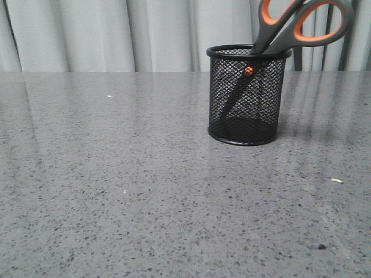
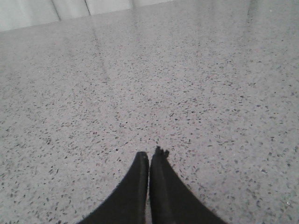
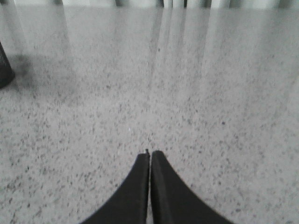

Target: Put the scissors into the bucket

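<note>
The black wire-mesh bucket [image 1: 247,95] stands upright on the grey speckled table, right of centre in the front view. The scissors [image 1: 301,23] stand inside it, blades down, leaning right; the grey handles with orange lining stick out above the rim, and the orange pivot dot [image 1: 248,70] shows through the mesh. No arm shows in the front view. My left gripper [image 2: 149,156] is shut and empty above bare table. My right gripper [image 3: 150,154] is shut and empty above bare table; a dark edge of the bucket [image 3: 4,70] shows at that view's left border.
Pale curtains [image 1: 104,35] hang behind the table's far edge. Small crumbs lie on the table [image 1: 337,180] to the right of the bucket.
</note>
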Tool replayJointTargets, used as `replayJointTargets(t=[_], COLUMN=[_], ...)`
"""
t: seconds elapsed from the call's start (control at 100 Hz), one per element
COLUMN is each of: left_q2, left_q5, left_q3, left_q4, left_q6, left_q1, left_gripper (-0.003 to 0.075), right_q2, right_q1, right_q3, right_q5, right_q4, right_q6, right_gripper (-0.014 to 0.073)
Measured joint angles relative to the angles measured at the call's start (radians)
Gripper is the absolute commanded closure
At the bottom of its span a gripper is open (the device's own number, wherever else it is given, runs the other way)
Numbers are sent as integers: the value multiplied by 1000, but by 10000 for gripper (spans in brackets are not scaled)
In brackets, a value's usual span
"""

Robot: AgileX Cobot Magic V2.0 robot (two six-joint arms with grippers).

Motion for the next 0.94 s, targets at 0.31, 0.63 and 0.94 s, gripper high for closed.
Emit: replayJointTargets(t=[0.31,0.63,0.94], left_q2=[0,0,0], left_q5=[0,0,0], left_q3=[0,0,0], left_q4=[0,0,0], left_q6=[0,0,0], left_q1=[0,0,0], left_gripper=[740,740,740], right_q2=[-10,-10,-10], right_q1=[-4,-4,-4], right_q3=[0,0,0], right_q5=[13,13,13], right_q4=[-2,-2,-2], right_q6=[2,2,4], right_gripper=[638,638,638])
